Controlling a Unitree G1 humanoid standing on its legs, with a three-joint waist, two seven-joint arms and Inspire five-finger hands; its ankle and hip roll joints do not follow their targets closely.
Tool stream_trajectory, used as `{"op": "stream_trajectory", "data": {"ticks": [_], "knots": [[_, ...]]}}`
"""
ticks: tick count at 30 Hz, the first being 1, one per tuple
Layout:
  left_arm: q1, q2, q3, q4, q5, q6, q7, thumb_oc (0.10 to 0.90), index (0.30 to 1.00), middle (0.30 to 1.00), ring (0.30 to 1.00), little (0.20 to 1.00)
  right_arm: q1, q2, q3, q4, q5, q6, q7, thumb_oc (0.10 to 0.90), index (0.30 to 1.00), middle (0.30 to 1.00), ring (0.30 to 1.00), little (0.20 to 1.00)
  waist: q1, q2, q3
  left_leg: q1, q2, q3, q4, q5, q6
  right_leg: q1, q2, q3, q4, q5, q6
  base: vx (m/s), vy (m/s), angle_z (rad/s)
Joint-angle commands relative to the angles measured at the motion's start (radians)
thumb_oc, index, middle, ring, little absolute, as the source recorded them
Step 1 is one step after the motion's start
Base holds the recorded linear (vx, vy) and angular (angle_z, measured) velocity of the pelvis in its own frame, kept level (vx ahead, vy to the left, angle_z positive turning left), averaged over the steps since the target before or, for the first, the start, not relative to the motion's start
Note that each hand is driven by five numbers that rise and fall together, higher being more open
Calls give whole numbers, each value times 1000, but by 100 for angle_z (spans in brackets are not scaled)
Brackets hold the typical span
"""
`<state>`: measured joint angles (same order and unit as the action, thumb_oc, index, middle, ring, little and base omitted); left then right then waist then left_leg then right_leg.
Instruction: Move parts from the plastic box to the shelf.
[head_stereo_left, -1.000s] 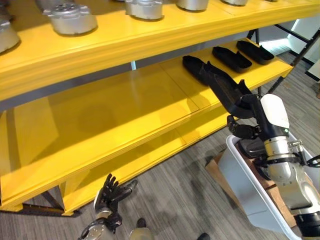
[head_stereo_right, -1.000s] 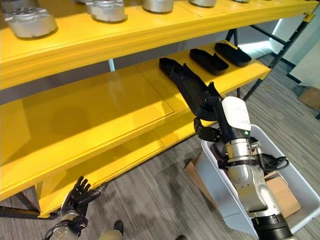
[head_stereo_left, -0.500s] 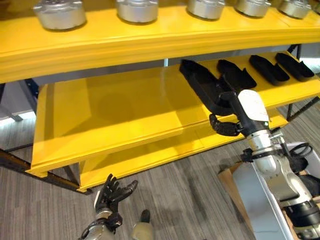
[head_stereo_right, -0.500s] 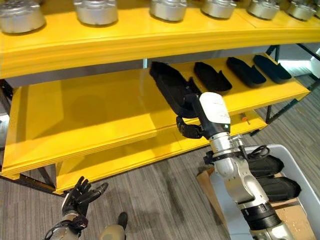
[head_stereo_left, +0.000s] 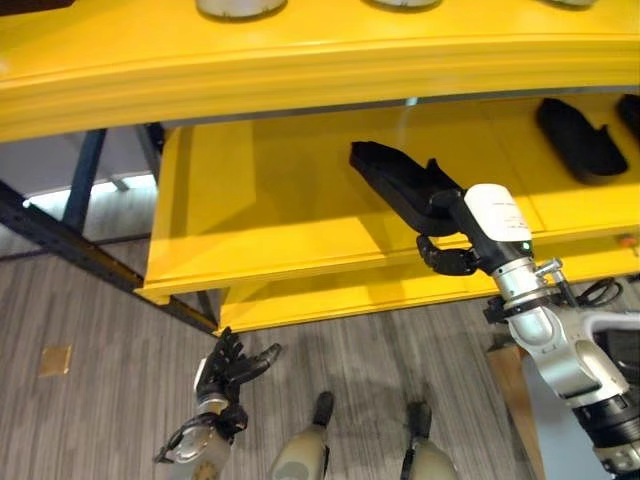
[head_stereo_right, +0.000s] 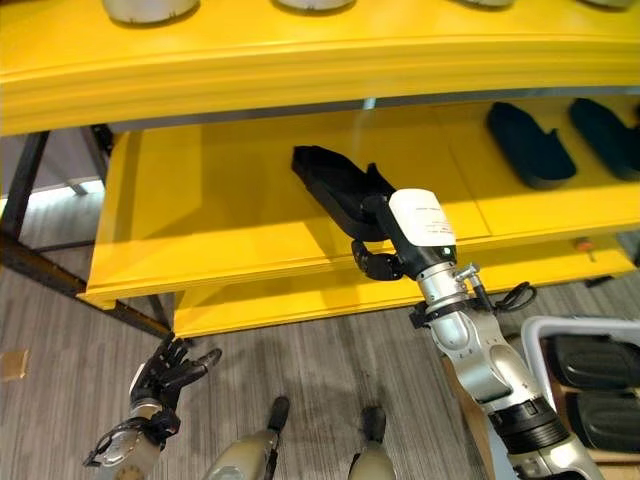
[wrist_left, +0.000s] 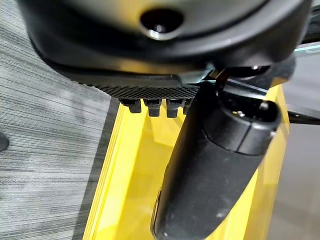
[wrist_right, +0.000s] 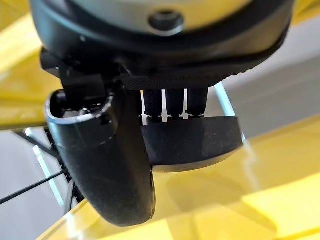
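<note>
Black moulded plastic part, pinched by the right hand, hovers over the yellow metal shelf beside 2 placed parts, more remaining in the white plastic box; left hand spread, idle.

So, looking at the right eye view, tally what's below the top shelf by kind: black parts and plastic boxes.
black parts: 5 (one in the right hand, two on the middle shelf, two in the box)
plastic box: 1
Total: 6
</note>
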<state>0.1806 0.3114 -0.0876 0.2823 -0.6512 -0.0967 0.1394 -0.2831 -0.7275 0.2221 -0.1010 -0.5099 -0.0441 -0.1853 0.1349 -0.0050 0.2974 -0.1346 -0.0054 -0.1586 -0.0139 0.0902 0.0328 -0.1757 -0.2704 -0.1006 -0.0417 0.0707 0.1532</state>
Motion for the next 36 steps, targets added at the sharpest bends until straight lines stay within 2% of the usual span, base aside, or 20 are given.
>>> {"op": "stream_trajectory", "data": {"ticks": [1,4,9,11,15,19,20,22,36], "knots": [[-4,13,0,-94,57,-79,-33,900,1000,1000,1000,1000,-161,-41,-125,-52,20,-39,-81,400,300,300,300,300,-15,-48,-43,156,-20,-2,-5,-142,-36,28,-49,-61,35,153,62,86,-234,76],[17,0,-7,-93,50,-73,-45,900,1000,1000,1000,1000,-166,-53,-100,-36,41,-50,-49,400,300,300,300,300,-13,-40,-31,143,38,-27,2,-134,-74,37,-25,-117,74,96,42,53,-289,31],[19,11,-24,-95,45,-70,-51,900,1000,1000,1000,1000,-190,-78,-79,-7,57,-50,-45,400,300,300,300,300,-11,-31,-16,107,76,-52,-1,-111,-98,29,-9,-154,93,62,28,-19,-185,16],[24,17,-36,-102,31,-71,-53,900,1000,1000,1000,1000,-238,-99,-46,36,75,-43,-51,400,300,300,300,300,-7,-19,-3,85,114,-68,-21,-82,-118,16,10,-187,108,37,14,-15,-263,29],[31,37,-52,-115,10,-79,-52,900,1000,1000,1000,1000,-353,-125,41,129,87,-24,-62,400,300,300,300,300,7,-4,18,61,147,-76,-46,-51,-130,-22,32,-198,142,10,-1,-5,-146,22],[28,40,-60,-117,2,-81,-48,900,1000,1000,1000,1000,-402,-131,74,177,92,-16,-69,400,300,300,300,300,10,2,29,47,151,-76,-44,-48,-129,-43,34,-195,164,2,-5,-9,-33,2],[23,49,-75,-124,-9,-87,-43,900,1000,1000,1000,1000,-467,-128,115,258,91,8,-80,400,300,300,300,300,15,6,46,35,150,-73,-43,-47,-123,-68,37,-189,185,-3,-9,-7,-29,3],[20,49,-77,-126,-12,-90,-43,900,1000,1000,1000,1000,-483,-119,125,281,96,12,-83,400,300,300,300,300,15,8,49,32,150,-74,-41,-47,-122,-76,37,-186,193,-4,-10,0,0,0],[-8,68,-110,-134,-37,-108,-39,900,1000,1000,1000,1000,-652,-88,228,478,88,40,-105,400,300,300,300,300,31,18,76,13,127,-77,-35,-50,-113,-91,27,-177,202,-3,-9,1,2,1]]}}
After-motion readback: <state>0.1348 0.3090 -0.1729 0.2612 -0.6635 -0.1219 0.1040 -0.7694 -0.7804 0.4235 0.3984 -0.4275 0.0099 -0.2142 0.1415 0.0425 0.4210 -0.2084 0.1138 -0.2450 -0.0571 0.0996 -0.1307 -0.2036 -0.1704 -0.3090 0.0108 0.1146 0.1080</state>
